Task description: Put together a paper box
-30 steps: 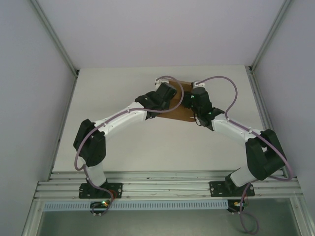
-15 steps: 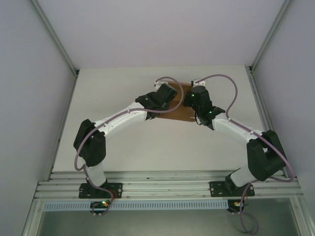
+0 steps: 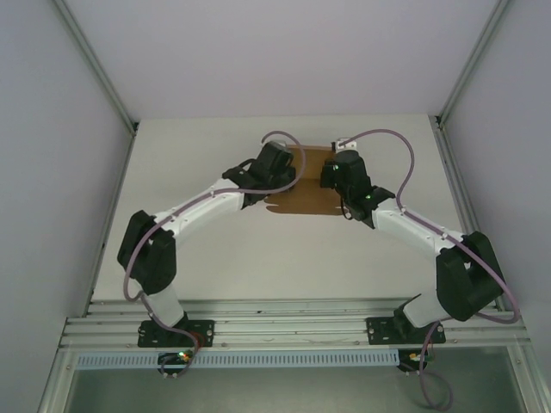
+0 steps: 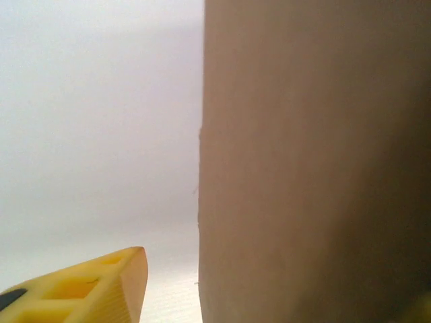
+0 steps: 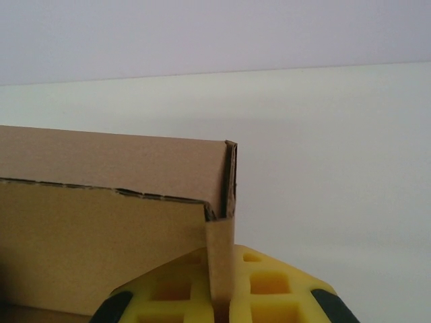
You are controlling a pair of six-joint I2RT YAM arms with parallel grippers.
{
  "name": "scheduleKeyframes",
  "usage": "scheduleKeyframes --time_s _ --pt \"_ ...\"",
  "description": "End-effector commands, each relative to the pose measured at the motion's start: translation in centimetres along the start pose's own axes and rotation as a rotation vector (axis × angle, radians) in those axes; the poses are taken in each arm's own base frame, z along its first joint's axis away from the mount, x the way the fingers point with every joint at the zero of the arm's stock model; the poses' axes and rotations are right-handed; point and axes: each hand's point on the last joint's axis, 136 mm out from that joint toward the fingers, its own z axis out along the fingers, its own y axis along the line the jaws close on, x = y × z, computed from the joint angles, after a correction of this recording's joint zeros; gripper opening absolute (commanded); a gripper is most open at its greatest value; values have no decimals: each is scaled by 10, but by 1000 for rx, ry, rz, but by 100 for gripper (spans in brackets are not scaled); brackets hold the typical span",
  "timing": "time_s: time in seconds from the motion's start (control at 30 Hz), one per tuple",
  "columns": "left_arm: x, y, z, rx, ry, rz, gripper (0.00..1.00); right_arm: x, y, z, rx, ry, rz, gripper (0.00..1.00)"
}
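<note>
Right gripper (image 5: 219,296), seen from its own wrist, has its yellow foam-like pads (image 5: 269,296) closed on a thin upright tab of the plain brown corrugated cardboard paper box (image 5: 101,235); left gripper (image 4: 283,282) has its fingers apart, one yellow finger (image 4: 87,289) at 7 o'clock in the left wrist view, clear of the cardboard's straight vertical edge, a faint yellow trace at 5 o'clock; whether it touches the panel I cannot tell

From above, the matte off-white table (image 3: 198,258) sits inside pale lavender-grey walls (image 3: 284,52), with ribbed aluminium rails (image 3: 293,314) along the near edge at 6 o'clock; the paper box lies toward 12 o'clock on the table, between the two wrists, a flat brown area with a notched near edge showing; in the right wrist view two cardboard walls meet at a folded corner, the nearer wall with a ragged die-cut top edge

Both white-and-black arms reach inward from their bases at 7 and 5 o'clock, elbows out, wrists close together over the box, purple cables (image 3: 405,155) looping above them
</note>
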Motion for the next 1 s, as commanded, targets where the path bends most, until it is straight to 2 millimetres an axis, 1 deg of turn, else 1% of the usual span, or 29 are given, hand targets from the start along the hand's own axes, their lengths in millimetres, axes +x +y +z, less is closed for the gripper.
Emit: scheduleKeyframes --time_s 0.0,0.03,0.1,0.17,0.23,0.33,0.4,0.43,0.5,0.57,0.6,0.63,0.67,0.8,0.83,0.9,0.97 --pt "-28 -22 -39 177 -99 32 75 -14 -3 -12 20 -38 -15 0" --pt "-29 -24 -45 208 -104 46 80 -14 -3 -12 21 -38 -17 0" --pt "-29 -23 -58 260 -115 43 100 -14 -3 -13 19 -40 -17 0" --pt "-30 -24 -71 321 -135 35 100 -14 -3 -14 18 -41 -16 0" --pt "-32 -18 -83 364 -157 12 100 -13 -3 -14 20 -39 -17 0" --pt "-35 13 -88 307 -180 -57 100 -13 -2 -17 7 -39 -13 0" --pt "-36 26 -86 290 -173 -84 100 -11 -1 -16 3 -35 -12 0" --pt "-37 24 -86 313 -167 -77 97 -12 -1 -17 3 -33 -12 0" --pt "-41 13 -84 358 -159 -57 93 -13 0 -17 3 -36 -11 0" --pt "-42 0 -81 409 -140 -35 86 -16 -1 -17 8 -42 -5 0" --pt "-43 -3 -77 415 -132 -33 81 -17 -1 -18 10 -44 -3 0" --pt "-43 -4 -73 413 -123 -31 77 -18 0 -18 7 -47 -1 0" --pt "-44 -3 -67 398 -115 -29 76 -19 1 -18 5 -47 0 0" --pt "-45 0 -48 354 -83 -20 61 -21 4 -19 -13 -49 4 0" --pt "-46 1 -45 345 -82 -20 59 -21 6 -19 -23 -49 3 0" --pt "-48 2 -39 333 -82 -21 52 -20 8 -19 -36 -45 1 0" --pt "-51 2 -35 322 -89 -22 48 -18 10 -19 -45 -42 -2 0"
